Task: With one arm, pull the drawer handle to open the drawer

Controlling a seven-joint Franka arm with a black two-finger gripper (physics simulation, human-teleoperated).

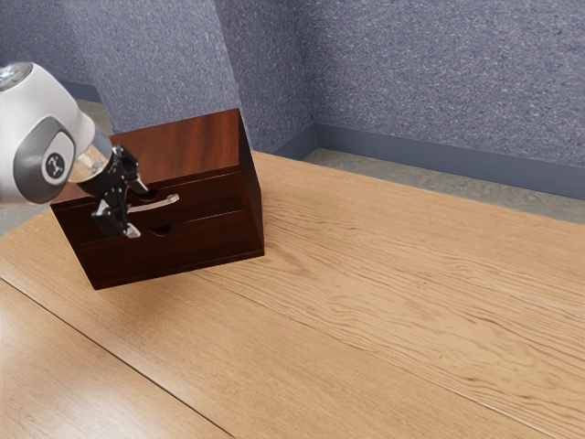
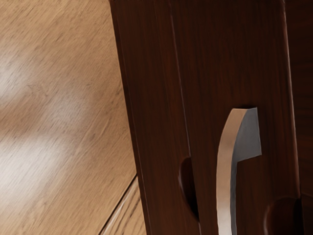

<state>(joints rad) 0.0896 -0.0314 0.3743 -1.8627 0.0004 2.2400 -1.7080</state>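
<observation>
A curved silver handle (image 2: 226,171) sits on the dark wooden drawer front (image 2: 215,63), beside the light wooden table (image 2: 58,122).

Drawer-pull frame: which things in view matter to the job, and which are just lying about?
In the job:
- gripper, open at the handle
- silver handle
- drawer front it is mounted on
- dark wooden cabinet

Just there:
- wooden table
- blue wall
- baseboard
</observation>
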